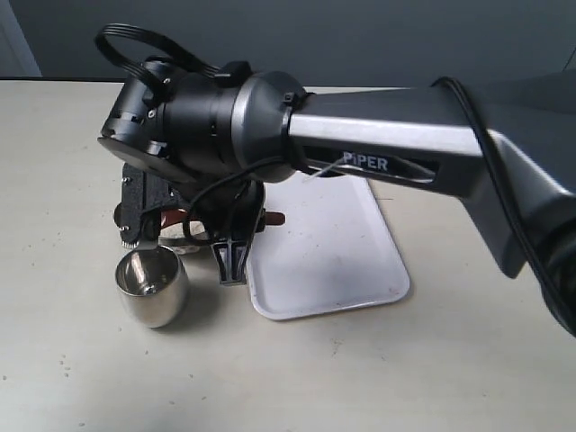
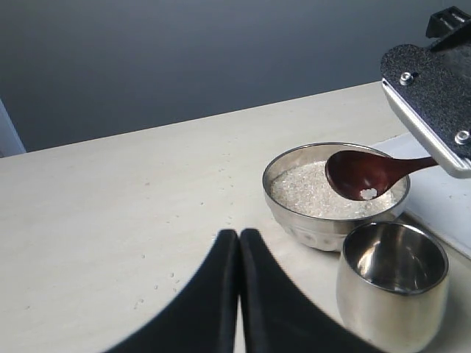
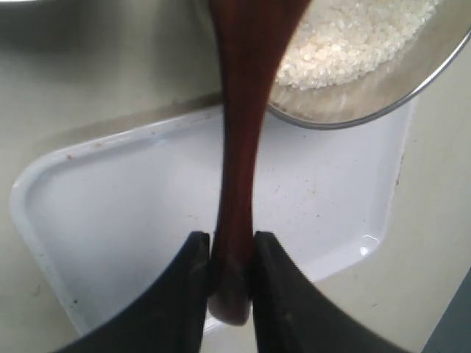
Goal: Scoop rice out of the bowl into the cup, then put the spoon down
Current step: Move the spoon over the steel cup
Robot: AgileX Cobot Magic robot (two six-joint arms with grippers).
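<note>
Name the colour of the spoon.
Dark reddish-brown; the spoon shows best in the left wrist view.

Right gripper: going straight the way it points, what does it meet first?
Probably the white tray, though depth is unclear; the right gripper holds the spoon toward the rice.

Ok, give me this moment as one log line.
right end effector: shut on spoon | spoon: over rice in bowl, few grains aboard | cup: no rice visible | left end effector: shut, empty
</note>
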